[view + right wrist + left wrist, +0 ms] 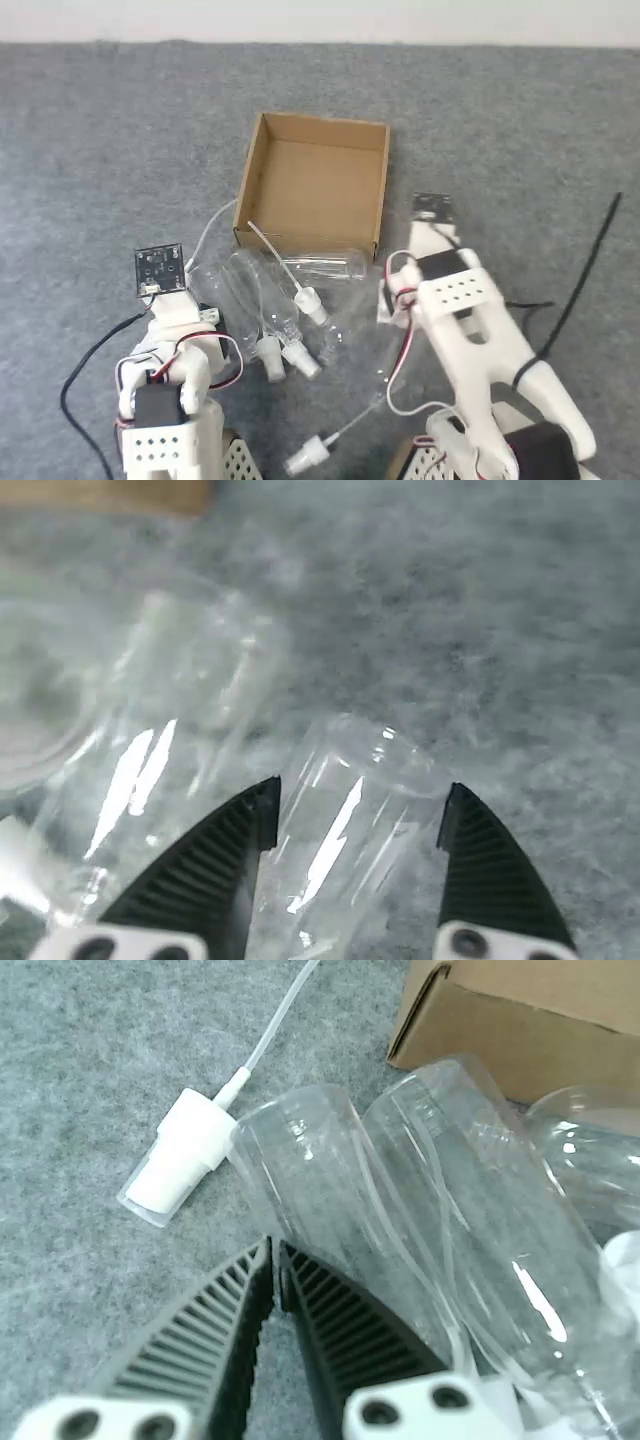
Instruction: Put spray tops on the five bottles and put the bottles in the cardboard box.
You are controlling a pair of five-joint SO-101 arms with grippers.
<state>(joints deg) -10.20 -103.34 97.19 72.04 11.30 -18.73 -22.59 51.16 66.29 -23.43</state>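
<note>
One cardboard box (315, 190). Clear bottles (250, 290) cluster just before it. High view counts four spray tops (307, 459); left wrist view shows a fifth spray top (180, 1165). Left tool (272, 1252) is closed on nothing; right tool (362, 790) gapes astride one bottle (345, 850).

shells: white plastic left arm (168, 420), white plastic right arm (480, 330), dot-hole panels, black motor blocks
cables: thin red, white and black wire loops (398, 290)
tips: black ribbed plastic left gripper (272, 1255), black plastic right gripper (362, 790), white bases, round screw holes

Glossy clear plastic bottles (470, 1200), matt cardboard box (315, 185), rough grey carpet (100, 130)
</note>
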